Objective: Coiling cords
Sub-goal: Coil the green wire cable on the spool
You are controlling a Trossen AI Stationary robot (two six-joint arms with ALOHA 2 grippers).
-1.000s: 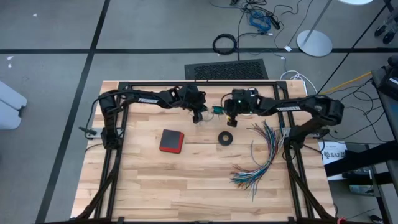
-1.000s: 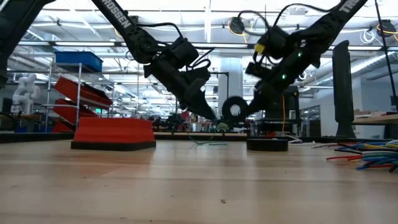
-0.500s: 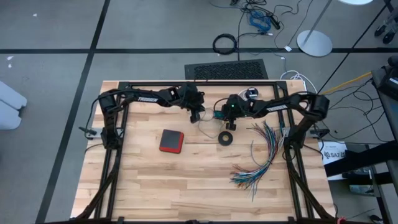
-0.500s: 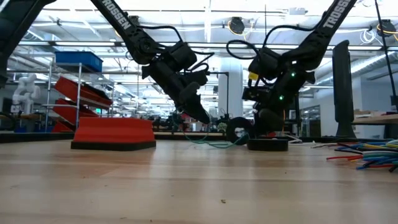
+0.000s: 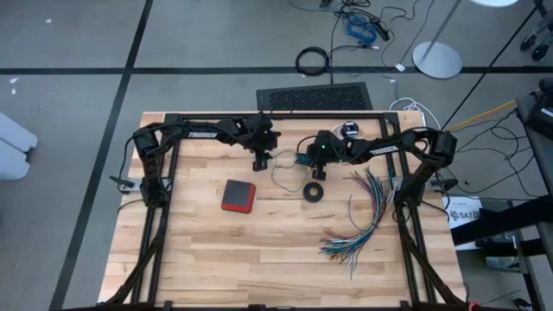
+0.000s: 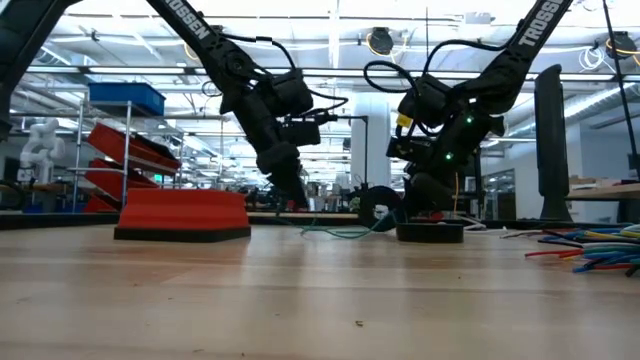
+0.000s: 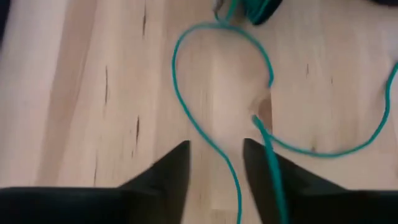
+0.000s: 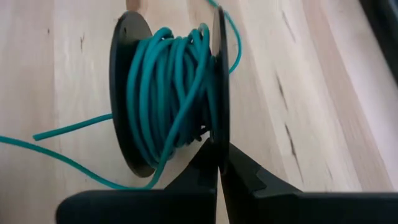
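- Toward the far middle of the surface [image 5: 199, 259], we find both arms low and near each other, with the work between them.
- Right tool [image 8: 219, 163]: we note its fingers pressed together on one black rim of a spool [image 8: 127, 93], holding it on edge just off the wood. The teal cord [image 8: 171, 87] is wound thickly round the core; we judge the rim grip is chosen so the winding stays free to take or give more turns.
- Left tool [image 7: 214, 168]: fingers spread, gripping nothing, hovering low over the loose run of the cord, which passes between and beside them. We judge it has just let go of the cord and is drawing away to the left.
- Loose cord on the surface: it leaves the spool, forms an open loop and curves away, with one cut end lying in the loop.
- From above, the loop shows only faintly, so its full path is probably as the left wrist view gives it.
- Nearby, untouched: a black ring [image 5: 313, 191], a red pad [image 5: 238, 195], a fan of coloured wires [image 5: 367, 212].
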